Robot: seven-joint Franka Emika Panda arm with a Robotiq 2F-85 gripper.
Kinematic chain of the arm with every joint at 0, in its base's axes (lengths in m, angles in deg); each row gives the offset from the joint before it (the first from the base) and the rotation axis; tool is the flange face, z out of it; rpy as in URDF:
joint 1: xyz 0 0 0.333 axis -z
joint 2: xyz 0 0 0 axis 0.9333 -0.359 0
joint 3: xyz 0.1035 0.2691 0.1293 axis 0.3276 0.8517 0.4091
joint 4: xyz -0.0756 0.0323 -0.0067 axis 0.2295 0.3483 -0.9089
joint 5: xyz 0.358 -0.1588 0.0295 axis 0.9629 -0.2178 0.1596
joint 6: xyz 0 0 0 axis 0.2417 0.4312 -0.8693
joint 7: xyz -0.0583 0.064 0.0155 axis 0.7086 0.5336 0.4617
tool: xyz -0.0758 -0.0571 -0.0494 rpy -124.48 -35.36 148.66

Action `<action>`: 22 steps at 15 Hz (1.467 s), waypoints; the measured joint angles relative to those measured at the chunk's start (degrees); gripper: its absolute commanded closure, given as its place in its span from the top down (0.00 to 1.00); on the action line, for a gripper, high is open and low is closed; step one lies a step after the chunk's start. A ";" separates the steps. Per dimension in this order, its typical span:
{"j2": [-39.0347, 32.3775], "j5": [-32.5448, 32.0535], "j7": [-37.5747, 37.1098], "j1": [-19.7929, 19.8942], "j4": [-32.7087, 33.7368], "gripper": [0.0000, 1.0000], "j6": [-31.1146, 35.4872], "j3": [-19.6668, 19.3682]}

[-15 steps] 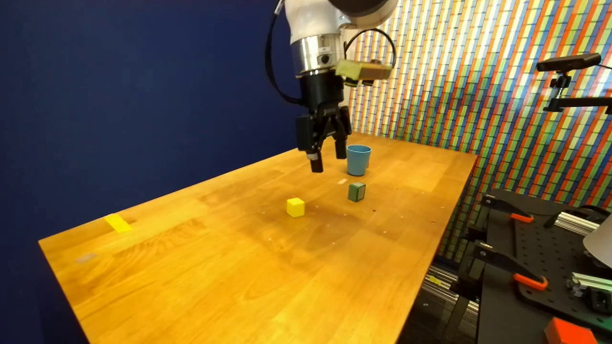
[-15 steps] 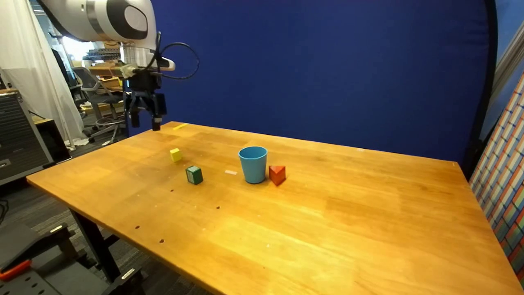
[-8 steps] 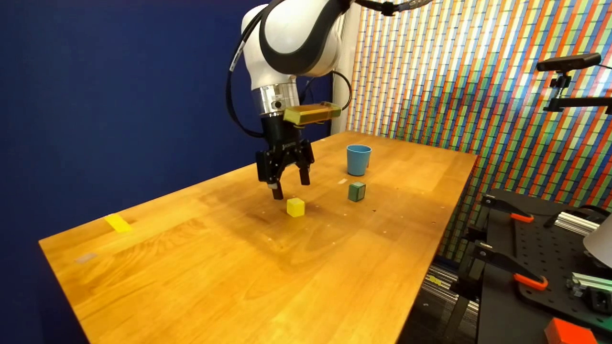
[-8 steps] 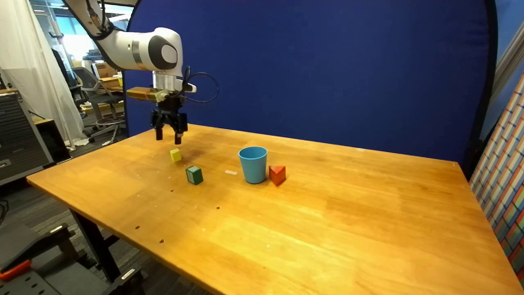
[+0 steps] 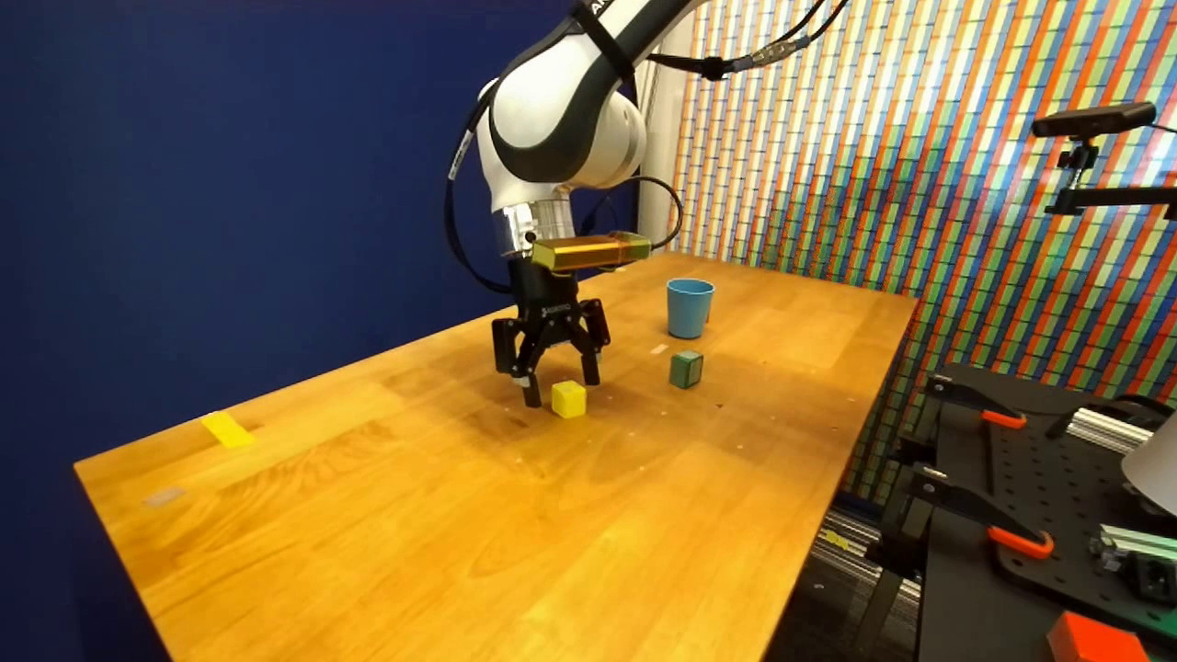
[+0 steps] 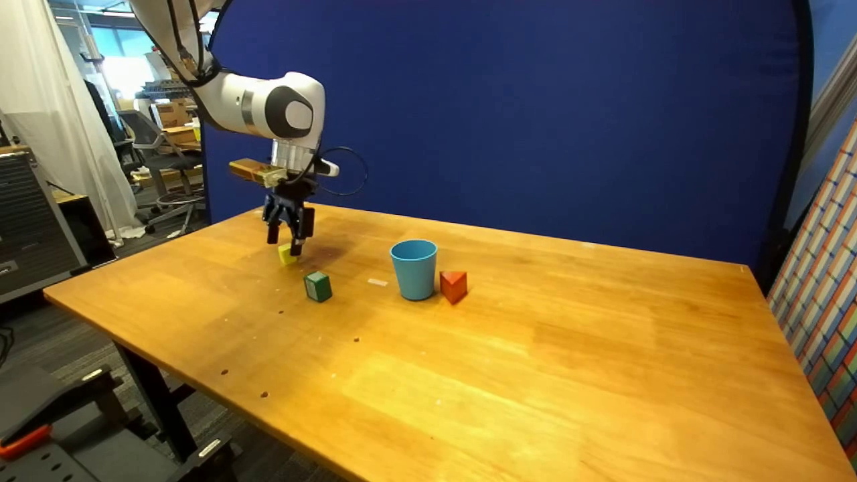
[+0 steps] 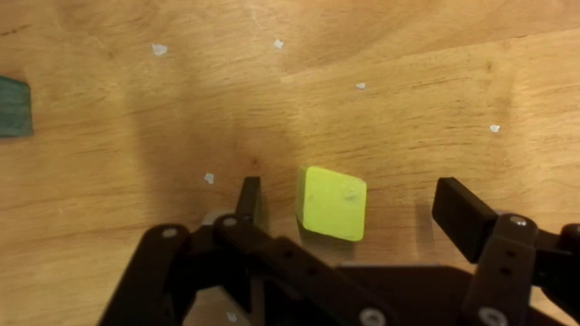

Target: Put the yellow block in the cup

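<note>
The small yellow block [image 5: 568,401] sits on the wooden table in both exterior views [image 6: 286,256]. My gripper [image 5: 562,390] is open and points down just above the block, also in an exterior view [image 6: 284,245]. In the wrist view the yellow block [image 7: 334,203] lies between the open fingers of the gripper [image 7: 348,199], with a gap on each side. It is nearer the left finger, and its faces are slightly turned. The light-blue cup [image 5: 690,311] stands upright on the table, also in an exterior view [image 6: 415,273]. The cup is out of the wrist view.
A dark green block [image 5: 686,369] lies between the yellow block and the cup; its edge shows in the wrist view [image 7: 15,107]. A red block [image 6: 454,286] stands beside the cup. A flat yellow tape strip [image 5: 226,429] lies near the table's edge by the blue backdrop.
My gripper has moved across the table and come down over the yellow block, staying open. The block, cup, green block and red block have not moved.
</note>
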 measured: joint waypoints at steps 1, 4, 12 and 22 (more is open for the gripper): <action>-0.23 0.41 -0.61 -0.01 0.00 0.58 -0.15 -0.07; -0.51 0.89 -2.53 -0.02 0.00 0.35 -0.44 -0.33; 4.50 1.16 -8.79 0.22 -2.39 0.17 -0.65 -4.39; 18.60 1.13 -15.95 7.50 -14.35 0.17 -2.26 -14.42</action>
